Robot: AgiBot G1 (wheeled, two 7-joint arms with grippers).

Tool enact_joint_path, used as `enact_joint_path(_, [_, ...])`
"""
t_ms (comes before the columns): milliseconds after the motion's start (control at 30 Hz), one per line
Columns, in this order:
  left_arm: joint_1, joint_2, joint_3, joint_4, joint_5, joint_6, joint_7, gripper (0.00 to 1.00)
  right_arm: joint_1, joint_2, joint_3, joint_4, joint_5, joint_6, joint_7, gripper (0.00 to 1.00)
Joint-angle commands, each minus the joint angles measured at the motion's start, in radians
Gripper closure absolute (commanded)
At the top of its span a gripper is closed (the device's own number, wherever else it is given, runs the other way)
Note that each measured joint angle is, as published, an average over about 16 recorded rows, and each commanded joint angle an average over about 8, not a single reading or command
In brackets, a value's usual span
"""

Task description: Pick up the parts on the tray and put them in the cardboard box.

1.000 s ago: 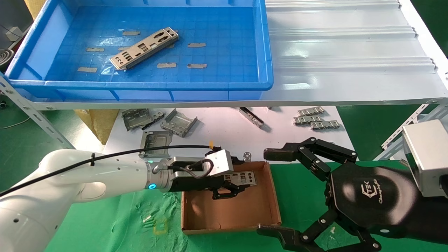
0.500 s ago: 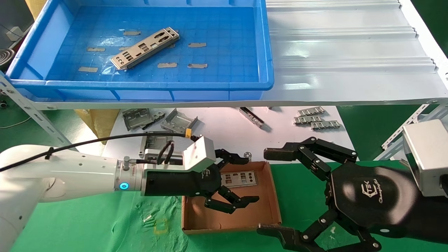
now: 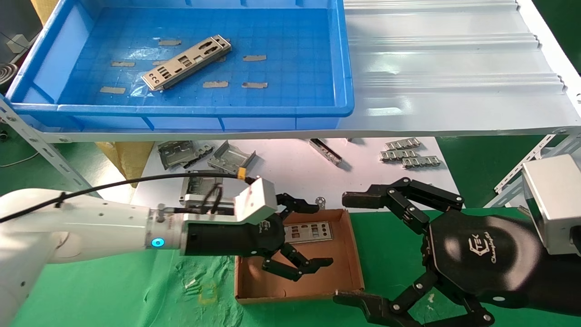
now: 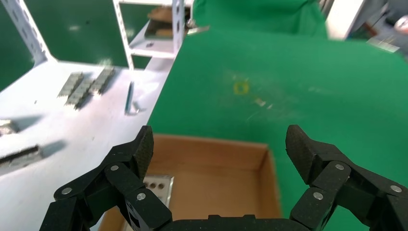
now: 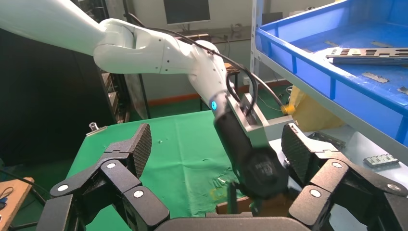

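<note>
parts: one plate (image 3: pixel 309 232) lies flat on the floor of the cardboard box (image 3: pixel 349 254), toward the box's far wall, partly hidden behind the left gripper in head view; a corner of it shows in left wrist view (image 4: pixel 158 186). second plate (image 3: pixel 186 62) lies diagonally on the floor of the blue tray (image 3: pixel 345 72), up on the white shelf (image 3: pixel 454 68), among tape scraps (image 3: pixel 254 58). left gripper (image 3: pixel 307 238) hovers over the box, fingers spread wide, holding nothing, not touching the plate below it. right gripper (image 3: pixel 354 250) sits just right of the box, also spread wide and empty, lower fingertip near the box's front right corner. under the shelf, on the white table (image 3: pixel 290 168): bent grey brackets (image 3: pixel 231 159) and small toothed strips (image 3: pixel 411 156), well apart from the box.
</note>
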Motion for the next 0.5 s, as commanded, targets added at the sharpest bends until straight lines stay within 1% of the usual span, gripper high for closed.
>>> enact_joint_path(33, [0.007,-0.013,-0.006,-0.016,-0.010,0.003,-0.009,0.00,0.000,0.000,0.000,0.000,0.000,0.000,0.000,0.00])
enact_joint_path(500, [0.090,-0.163,-0.077,-0.209,-0.126,0.037,-0.109,0.00,0.000,0.000,0.000,0.000,0.000,0.000,0.000,0.00])
